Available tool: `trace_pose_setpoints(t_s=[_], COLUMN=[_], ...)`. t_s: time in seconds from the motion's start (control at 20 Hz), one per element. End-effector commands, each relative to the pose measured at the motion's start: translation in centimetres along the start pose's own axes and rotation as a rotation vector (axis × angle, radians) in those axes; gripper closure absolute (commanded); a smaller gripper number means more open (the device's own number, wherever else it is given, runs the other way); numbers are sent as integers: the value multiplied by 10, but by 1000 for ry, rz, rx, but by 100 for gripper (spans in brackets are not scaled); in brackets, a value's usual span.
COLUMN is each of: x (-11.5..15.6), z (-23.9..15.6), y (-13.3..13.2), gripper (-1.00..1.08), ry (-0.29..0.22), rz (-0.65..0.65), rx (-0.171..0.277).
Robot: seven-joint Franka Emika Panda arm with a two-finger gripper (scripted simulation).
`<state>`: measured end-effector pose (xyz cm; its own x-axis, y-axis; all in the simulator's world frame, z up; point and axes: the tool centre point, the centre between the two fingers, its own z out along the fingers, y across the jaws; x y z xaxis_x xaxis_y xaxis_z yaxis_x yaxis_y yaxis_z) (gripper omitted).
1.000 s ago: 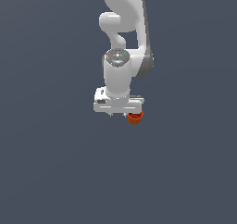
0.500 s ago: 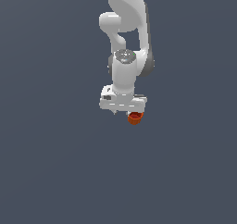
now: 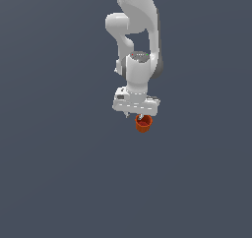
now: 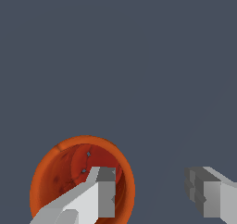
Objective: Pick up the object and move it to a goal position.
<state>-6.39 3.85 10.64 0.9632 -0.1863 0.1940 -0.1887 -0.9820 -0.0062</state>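
The object is a small orange-red cup (image 3: 143, 124) with a darker inside, standing upright on the dark grey floor. My white gripper (image 3: 137, 116) hangs right above it, pointing down. In the wrist view the cup (image 4: 51, 181) fills the lower corner. One of my fingers (image 4: 99, 195) reaches inside the cup's rim. The other finger (image 4: 208, 193) is outside the cup, well apart from it. The near wall of the cup lies between the two fingers. The gripper (image 4: 150, 183) is open and holds nothing.
The floor (image 3: 59, 173) is a plain dark grey surface all around the cup. The white arm (image 3: 140, 30) rises above the gripper to the frame's upper edge.
My gripper has shifted a little to the exterior view's right, over the cup. The cup has not moved.
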Motion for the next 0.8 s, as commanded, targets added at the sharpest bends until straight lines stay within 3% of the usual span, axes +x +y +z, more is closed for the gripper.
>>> trace_pose_setpoints(t_s=[0.0,0.4,0.75], x=[-10,-30,-34], z=[1,2,2], y=[-3,-9,-11], gripper=[-20,-20,-20], ry=[22,62,69], rz=[19,54,60], rx=[7,25,29])
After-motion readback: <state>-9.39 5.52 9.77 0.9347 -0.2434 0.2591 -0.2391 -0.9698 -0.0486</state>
